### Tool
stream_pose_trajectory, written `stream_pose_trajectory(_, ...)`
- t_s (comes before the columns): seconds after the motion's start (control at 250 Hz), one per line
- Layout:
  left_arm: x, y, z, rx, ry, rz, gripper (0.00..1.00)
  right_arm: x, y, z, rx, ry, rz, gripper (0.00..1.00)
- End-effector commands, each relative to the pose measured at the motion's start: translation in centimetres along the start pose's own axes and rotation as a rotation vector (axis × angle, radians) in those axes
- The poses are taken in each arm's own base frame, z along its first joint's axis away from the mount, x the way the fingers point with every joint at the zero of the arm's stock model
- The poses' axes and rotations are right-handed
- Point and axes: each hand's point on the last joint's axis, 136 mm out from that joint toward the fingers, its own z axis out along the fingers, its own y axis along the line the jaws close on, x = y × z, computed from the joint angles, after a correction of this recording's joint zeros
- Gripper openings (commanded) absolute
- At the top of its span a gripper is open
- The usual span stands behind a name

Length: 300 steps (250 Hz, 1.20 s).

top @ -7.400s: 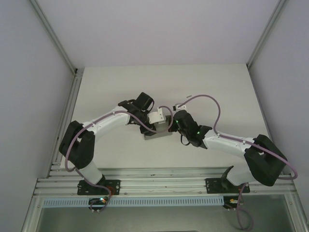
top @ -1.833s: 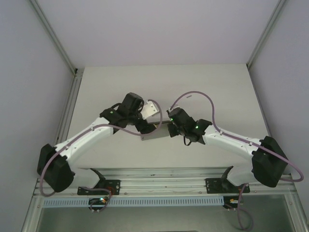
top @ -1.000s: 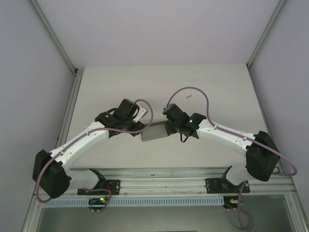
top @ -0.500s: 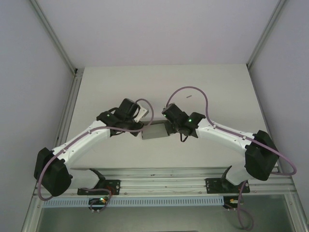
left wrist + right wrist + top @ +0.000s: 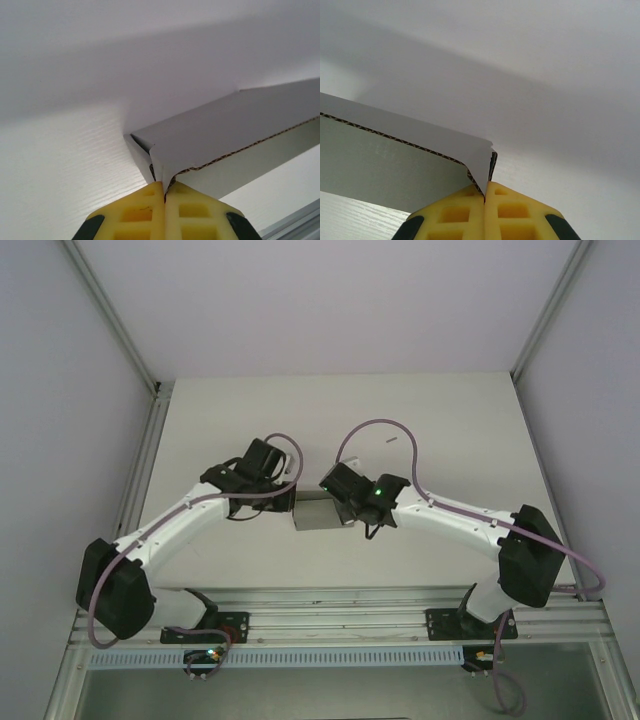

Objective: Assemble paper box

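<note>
Corners pinched: my left claw (image 5: 164, 194) and right claw (image 5: 485, 193) each clench one end of the plain grey thin-card paper box (image 5: 318, 516), probably to brace it.

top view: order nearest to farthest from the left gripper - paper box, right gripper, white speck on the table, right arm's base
1. paper box, held by the left gripper
2. right gripper, on the box's other end
3. white speck, back right
4. right arm's base, near right

A white table (image 5: 230, 405) stands between pale walls (image 5: 60, 440). A tiny scrap (image 5: 392, 439) lies just right of centre. Rails (image 5: 340, 602) line its near edge.
</note>
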Motion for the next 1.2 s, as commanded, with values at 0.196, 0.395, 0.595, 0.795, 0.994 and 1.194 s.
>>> stream_pose_trajectory(0.196, 1.8, 1.2, 1.9, -0.074, 0.071, -0.067, 0.0, 1.9, 0.2, 0.8, 0.015, 0.044, 0.039, 0.0)
stream_pose_trajectory(0.395, 3.2, 1.6, 2.7, -0.085, 0.089, -0.076, 0.0, 2.2, -0.2, 0.9, 0.031, 0.042, 0.052, 0.0)
stream_pose_trajectory(0.595, 6.5, 2.5, 3.4, -0.15, 0.14, -0.049, 0.0, 2.7, -0.3, 1.4, 0.037, 0.015, 0.061, 0.0)
stream_pose_trajectory(0.795, 8.9, 3.8, 4.7, -0.205, 0.175, -0.013, 0.0, 3.9, 0.1, 2.5, -0.007, -0.047, 0.067, 0.0)
stream_pose_trajectory(0.994, 10.0, 4.9, 5.5, -0.285, 0.206, 0.02, 0.0, 3.0, 0.6, 1.1, -0.103, -0.13, 0.117, 0.21)
stream_pose_trajectory(1.194, 9.6, 4.8, 5.5, -0.305, 0.202, 0.034, 0.0, -0.1, 0.3, -1.8, -0.153, -0.219, 0.181, 0.71)
